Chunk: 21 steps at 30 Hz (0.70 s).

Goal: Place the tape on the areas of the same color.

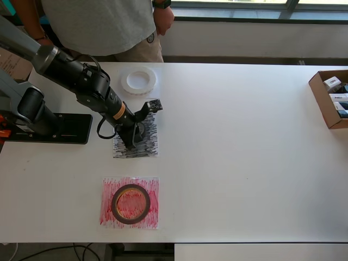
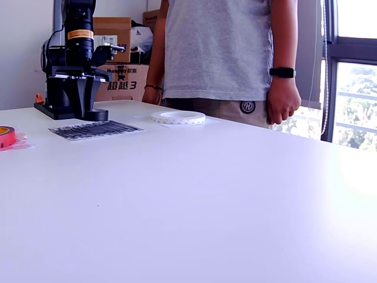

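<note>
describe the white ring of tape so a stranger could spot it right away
Start at the black scribbled patch under the gripper, then look toward the standing person. The flat white tape ring lies on a white paper square.

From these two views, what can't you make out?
- Small black roll: overhead view, the gripper over the black patch covers it; its jaws are unclear too.
- Exterior view: gripper tips blend into the arm base.
- Red roll: cut off by the exterior view's left edge.
- Box contents: cropped, too small.
</note>
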Tool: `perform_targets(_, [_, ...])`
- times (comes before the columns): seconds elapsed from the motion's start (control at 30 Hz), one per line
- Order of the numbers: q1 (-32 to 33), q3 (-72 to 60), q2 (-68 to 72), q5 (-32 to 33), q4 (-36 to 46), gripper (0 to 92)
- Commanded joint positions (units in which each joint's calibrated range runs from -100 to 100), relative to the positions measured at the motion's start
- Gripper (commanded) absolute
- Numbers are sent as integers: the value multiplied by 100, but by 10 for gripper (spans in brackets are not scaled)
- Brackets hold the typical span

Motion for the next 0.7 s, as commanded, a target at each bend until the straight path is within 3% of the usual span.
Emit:
perform_targets(0.0, [13, -32, 138, -37, -17, 0])
perform_targets(0.67, [21, -5, 325, -37, -17, 0])
